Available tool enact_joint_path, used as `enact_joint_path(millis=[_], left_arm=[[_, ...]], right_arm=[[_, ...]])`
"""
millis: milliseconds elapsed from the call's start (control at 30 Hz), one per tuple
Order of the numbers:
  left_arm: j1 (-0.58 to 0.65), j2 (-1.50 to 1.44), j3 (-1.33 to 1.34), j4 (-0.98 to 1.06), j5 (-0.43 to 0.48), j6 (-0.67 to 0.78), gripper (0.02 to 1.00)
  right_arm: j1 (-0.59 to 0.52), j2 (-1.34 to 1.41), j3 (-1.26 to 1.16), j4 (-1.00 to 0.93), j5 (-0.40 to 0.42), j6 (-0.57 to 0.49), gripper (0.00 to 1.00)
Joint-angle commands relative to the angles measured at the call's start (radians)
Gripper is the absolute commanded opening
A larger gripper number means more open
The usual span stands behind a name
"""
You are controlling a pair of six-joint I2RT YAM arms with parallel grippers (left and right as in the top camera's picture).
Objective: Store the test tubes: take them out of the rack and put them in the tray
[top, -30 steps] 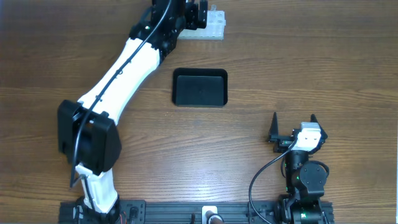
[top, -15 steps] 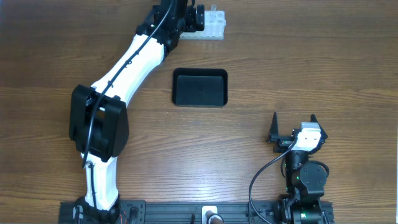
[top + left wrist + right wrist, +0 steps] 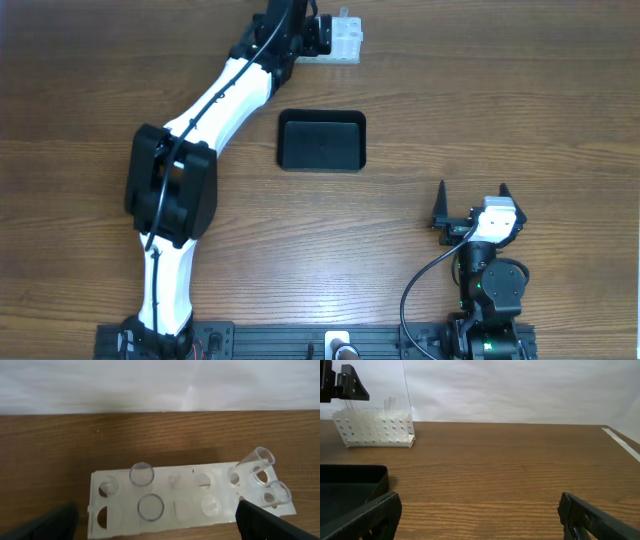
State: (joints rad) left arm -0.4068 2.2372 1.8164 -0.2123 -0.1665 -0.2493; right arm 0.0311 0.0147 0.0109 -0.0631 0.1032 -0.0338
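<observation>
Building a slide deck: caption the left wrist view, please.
Left gripper, jaws open, hovers above the clear rack of test tubes on a wooden table.

table: warm brown wood, with darker grain running in long streaks.
rack: milky white, half see-through, patterned with rows of round holes.
test tubes: clear and colourless, with pale highlights on the rims.
tray: plain matte black.
left arm: white shell, black joints, black cable.
left gripper: black.
right gripper: black, with a white block behind it; a small green light seems to glow lower on that arm.
backdrop: off-white, no pattern.
</observation>
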Motion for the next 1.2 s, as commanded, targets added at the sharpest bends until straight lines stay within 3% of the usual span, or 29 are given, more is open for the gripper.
enact_joint_path(millis=[33,400,1200], left_arm=[[0.008,0.029,0.024,0.031,-0.011,0.057,0.996],[0.013,0.057,0.024,0.081,-0.011,0.109,0.98],[0.013,0.082,0.024,0.106,-0.01,0.083,0.982]], right_arm=[[-0.008,-0.009,-0.005,-0.005,-0.008,-0.005,0.993],[-0.008,-0.009,-0.005,-0.005,-0.008,-0.005,0.993],[-0.008,-0.009,-0.005,-0.005,-0.008,-0.005,0.991]])
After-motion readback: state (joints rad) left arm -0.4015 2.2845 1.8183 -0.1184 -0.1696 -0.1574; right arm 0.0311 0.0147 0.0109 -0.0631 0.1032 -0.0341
